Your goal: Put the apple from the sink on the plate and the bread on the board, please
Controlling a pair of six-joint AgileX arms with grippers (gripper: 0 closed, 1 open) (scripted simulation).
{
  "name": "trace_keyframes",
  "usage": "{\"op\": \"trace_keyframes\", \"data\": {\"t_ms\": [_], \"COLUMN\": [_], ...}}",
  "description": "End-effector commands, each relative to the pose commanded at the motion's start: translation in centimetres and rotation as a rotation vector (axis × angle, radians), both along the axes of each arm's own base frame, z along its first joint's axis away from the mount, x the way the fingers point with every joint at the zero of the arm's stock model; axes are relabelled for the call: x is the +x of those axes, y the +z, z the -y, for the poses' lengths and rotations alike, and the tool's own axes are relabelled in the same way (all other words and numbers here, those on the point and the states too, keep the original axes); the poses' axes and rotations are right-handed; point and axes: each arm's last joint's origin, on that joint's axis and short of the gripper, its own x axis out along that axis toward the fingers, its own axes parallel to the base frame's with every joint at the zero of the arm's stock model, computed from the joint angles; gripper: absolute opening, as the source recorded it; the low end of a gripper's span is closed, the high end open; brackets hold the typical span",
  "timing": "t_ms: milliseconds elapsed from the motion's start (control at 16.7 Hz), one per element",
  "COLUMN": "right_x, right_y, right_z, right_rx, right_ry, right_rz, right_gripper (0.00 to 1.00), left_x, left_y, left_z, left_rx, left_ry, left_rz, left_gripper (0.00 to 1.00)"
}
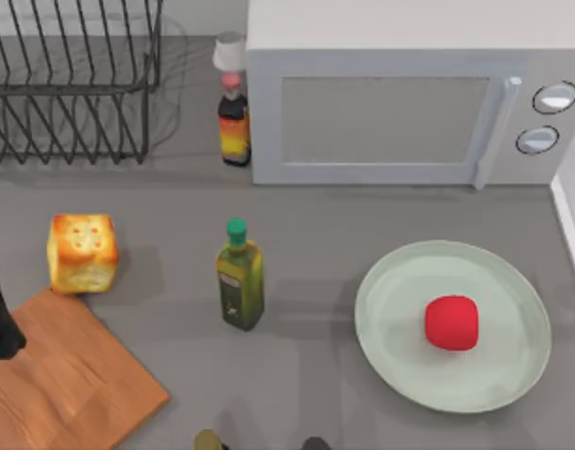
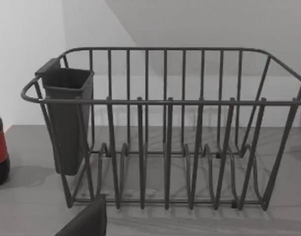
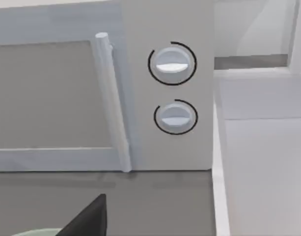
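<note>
Apple (image 1: 452,322) on plate (image 1: 390,281), bread (image 1: 82,252) beside board (image 1: 76,384) (tools' state unclear)

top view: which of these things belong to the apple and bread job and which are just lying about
Job things:
apple, lying on the plate
bread, on the table just off the board

Lying about:
olive oil bottle
sauce bottle
microwave
dish rack

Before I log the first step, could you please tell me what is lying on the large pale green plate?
One small bright red apple sits on the round pale green plate, right of centre. The patch beneath it is covered.
</note>
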Motion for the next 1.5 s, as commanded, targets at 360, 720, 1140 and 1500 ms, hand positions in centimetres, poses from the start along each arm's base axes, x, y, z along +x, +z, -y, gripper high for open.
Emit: {"op": "trace_keyframes", "data": {"t_ms": [360,720,1140,1500], "right_x": [-0.6,-0.6,-0.6,-0.6], "right_y": [-4.1,-4.2,-4.2,-4.2], "right_z": [1.1,1.1,1.1,1.1], "right_rx": [-0.084,-0.086,-0.086,-0.086], "right_ry": [-0.081,-0.083,-0.083,-0.083], "right_rz": [0.229,0.234,0.234,0.234], "right_gripper": [1.00,1.00,1.00,1.00], "left_x": [0.0,0.0,0.9,6.0], "left_y": [0.0,0.0,3.7,9.0], "left_z": [0.0,0.0,0.4,1.7], "left_rx": [0.000,0.000,0.116,0.368], "left_ry": [0.000,0.000,-0.020,-0.119], "left_rz": [0.000,0.000,-0.222,-0.628], "left_gripper": [1.00,1.00,1.00,1.00]}}
